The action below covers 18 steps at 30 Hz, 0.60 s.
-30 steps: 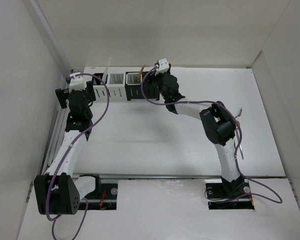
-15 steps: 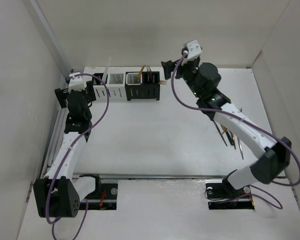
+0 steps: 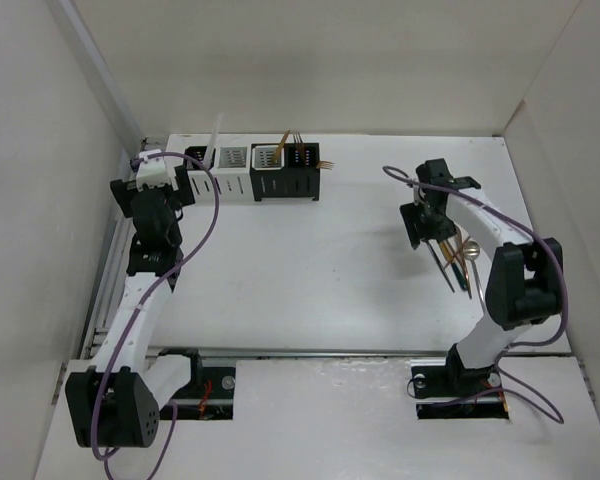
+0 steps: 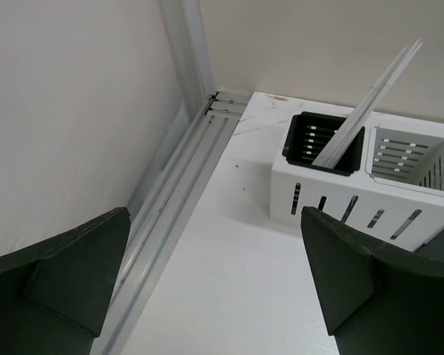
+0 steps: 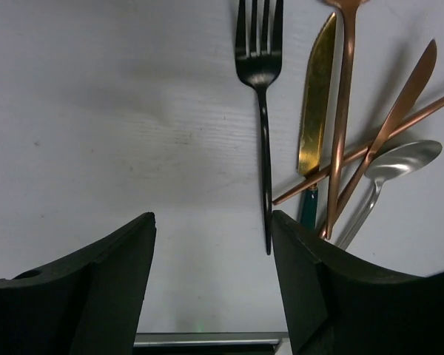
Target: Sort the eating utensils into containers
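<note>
Right tool (image 5: 211, 218), spread wide, over tined end of black fork (image 5: 263, 133)

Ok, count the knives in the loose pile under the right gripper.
2. A gold-bladed knife lies beside the black fork; a copper knife slants across the far side of the pile. Others may lie outside the right wrist view.

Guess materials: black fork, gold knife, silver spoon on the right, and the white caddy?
Black fork: likely metal, matte black coating, barely any glare. Gold knife: metal, polished gold finish, mirror-like blade; handle darker, material unclear. Silver spoon: probably stainless steel, glossy bowl. White caddy: looks moulded plastic, matte, clean-cut slits.
</note>
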Tool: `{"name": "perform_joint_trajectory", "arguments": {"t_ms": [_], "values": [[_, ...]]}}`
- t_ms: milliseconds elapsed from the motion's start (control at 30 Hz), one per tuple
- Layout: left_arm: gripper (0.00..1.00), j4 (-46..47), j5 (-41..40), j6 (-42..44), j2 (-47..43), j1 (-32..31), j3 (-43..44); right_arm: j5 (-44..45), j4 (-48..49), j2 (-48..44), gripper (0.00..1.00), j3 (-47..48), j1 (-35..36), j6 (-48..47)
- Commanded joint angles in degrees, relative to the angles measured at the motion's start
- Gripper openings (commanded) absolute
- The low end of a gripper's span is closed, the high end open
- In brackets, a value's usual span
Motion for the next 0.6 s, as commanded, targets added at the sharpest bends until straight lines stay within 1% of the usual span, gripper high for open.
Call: {"name": "perform_joint_trajectory", "arguments": {"t_ms": [0, 133, 267, 400, 433, 567], "values": [[1.00, 2.7, 1.1, -1.0, -2.6, -0.7, -1.0, -1.4, -4.9, -1.2, 0.69, 2.6, -2.6, 1.3], [1.00, 2.7, 1.1, -1.0, -3.7, -0.7, -1.5, -0.7, -4.3, 6.3, 0.70, 1.8, -5.3, -0.7], [1.00, 2.7, 0.6, -1.6, -4.2, -0.7, -2.0, -2.5, -0.6, 9.8, 0.70, 1.2, -7.6, -2.0], [1.00, 2.7, 0.1, -1.6, -4.2, -0.7, -2.0, -6.5, 2.0, 13.5, 0.63, 2.6, -8.3, -4.4], [1.00, 2.7, 0.1, -1.6, -4.2, -0.7, -1.5, -7.2, 2.0, 14.4, 0.60, 3.8, -8.3, -4.4], [1.00, 2.7, 0.1, -1.0, -4.2, -0.7, -1.0, -6.0, 3.1, 16.4, 0.52, 5.1, -7.8, -3.7]]}}
